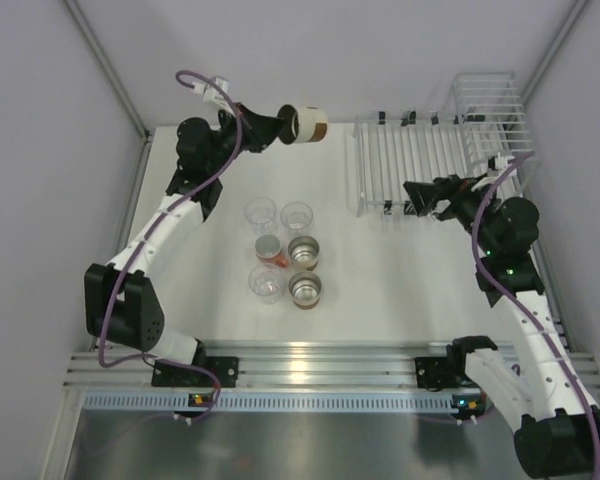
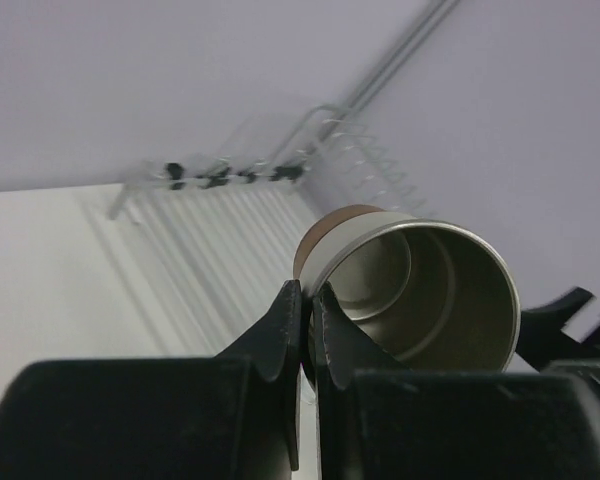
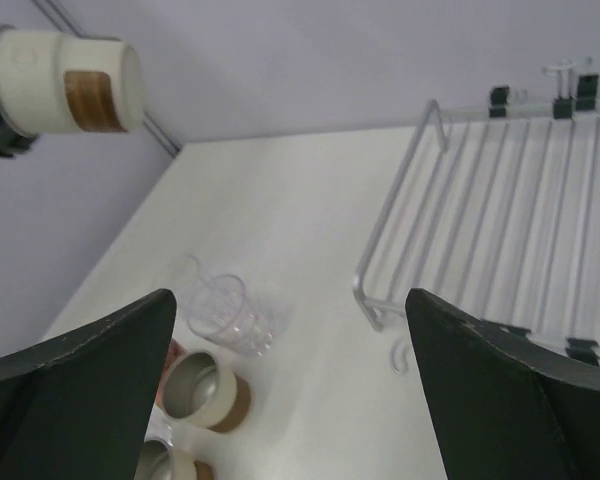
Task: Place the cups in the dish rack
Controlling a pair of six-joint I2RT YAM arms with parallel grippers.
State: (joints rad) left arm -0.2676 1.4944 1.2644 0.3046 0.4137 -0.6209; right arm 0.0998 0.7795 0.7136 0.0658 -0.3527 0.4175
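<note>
Left tool (image 1: 283,124), raised over the far side of the desk (image 1: 400,270) near its middle, pinches the rim wall of a brown cup (image 1: 306,124) between fingers (image 2: 285,335) closed almost together. The cup hangs in the air on its side, its shiny metallic mouth facing back toward the tool.

To its right, at the desk's far-right side, stands the white wire dish rack (image 1: 410,160). Its low flat part of parallel bars lies nearer the held cup, and its taller wire basket (image 1: 490,105) stands by the right wall. Black clips (image 1: 410,116) sit along the rack's far rail.

The right tool (image 1: 412,197) hovers at the near-left corner of the flat part, jaws spread wide and holding nothing.

Six cups stand close together mid-desk, between the two arms and well apart from the rack, in two columns of three:
- Three clear cups (image 1: 261,213): two in the far row and one at near left.
- Two brown cups on the desk (image 1: 303,251), in the right column with their metal insides showing.
- One salmon-orange cup (image 1: 270,250), at middle left.

With the held one, that makes seven cups: three brown, three clear, one salmon-orange. Purple cables (image 1: 205,180) run along both arms, and an aluminium rail (image 1: 310,360) carries their bases at the near edge.
</note>
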